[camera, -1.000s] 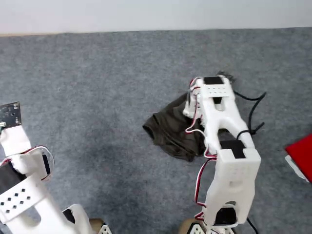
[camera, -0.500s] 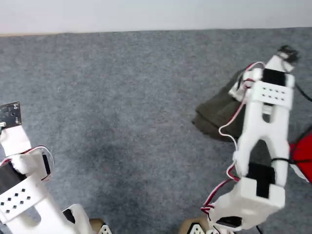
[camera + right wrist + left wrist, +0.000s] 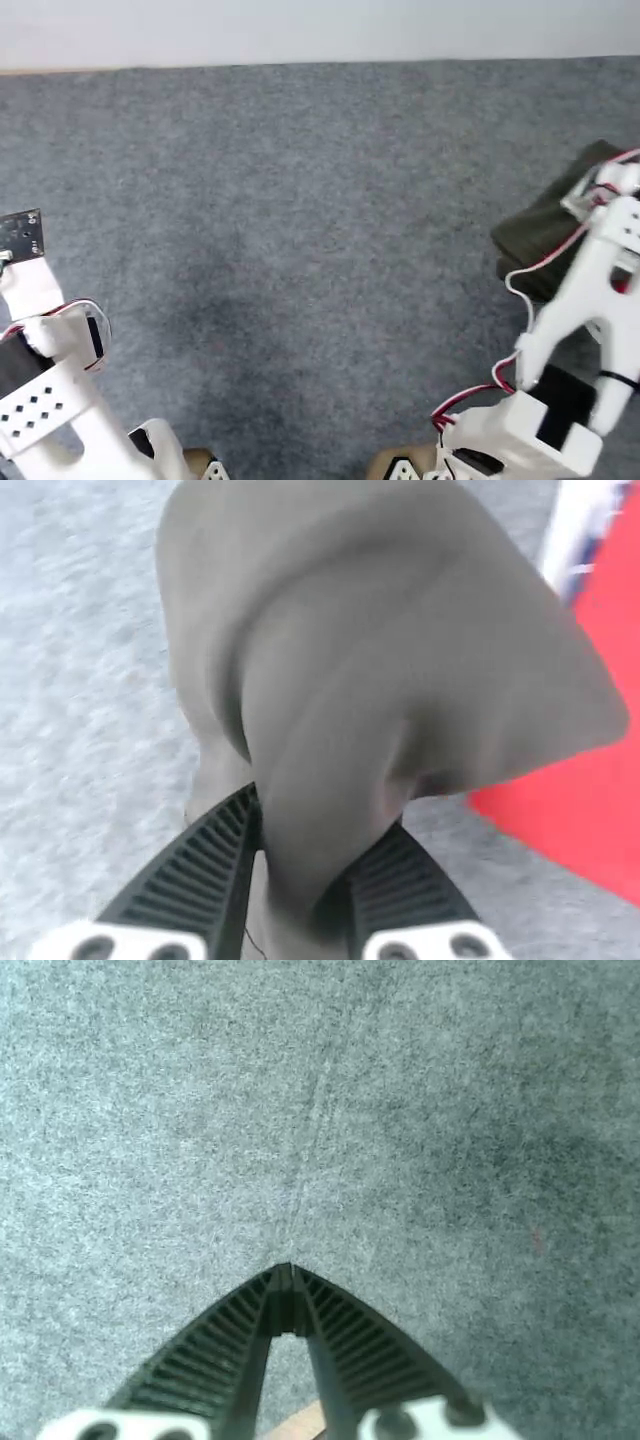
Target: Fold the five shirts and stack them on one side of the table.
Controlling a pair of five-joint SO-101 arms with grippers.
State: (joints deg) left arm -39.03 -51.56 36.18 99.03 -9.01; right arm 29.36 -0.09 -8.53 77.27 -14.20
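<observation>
Shirt [image 3: 540,232] of dark olive colour, pinched as a bunch between the ribbed fingers [image 3: 200,870] of the right end effector [image 3: 318,818], hanging at the far right edge of the counter [image 3: 300,250], just beside a red cloth [image 3: 570,810]. Judging from the place alone, probably the carrying step toward the stack side.

To do it well: hold the pinch firm until low over the landing spot, to prevent a slip of the loose folds. Lower slowly, laying the hanging part down first and flat, not rolled under. Set down squarely on or next to the red cloth, with edges in line. Only then spread the fingers and lift straight up, without dragging a corner along. Handle as soft, limp fabric: easy to crumple, easy to catch on the ribs. Cannot tell whether neatly folded or only bunched; better to check before release and to smooth again if needed.

Left end effector [image 3: 291,1270] pressed together, tips meeting, holding nothing, low over bare counter at the near left, well apart from the shirt. No need to bring it in for this step.

Surface: grey felt-like covering, a little rough, with one faint crease line under the left end effector. Likely good friction for cloth, so better to lift than to slide. Behind the counter, a plain pale wall [image 3: 300,30].
</observation>
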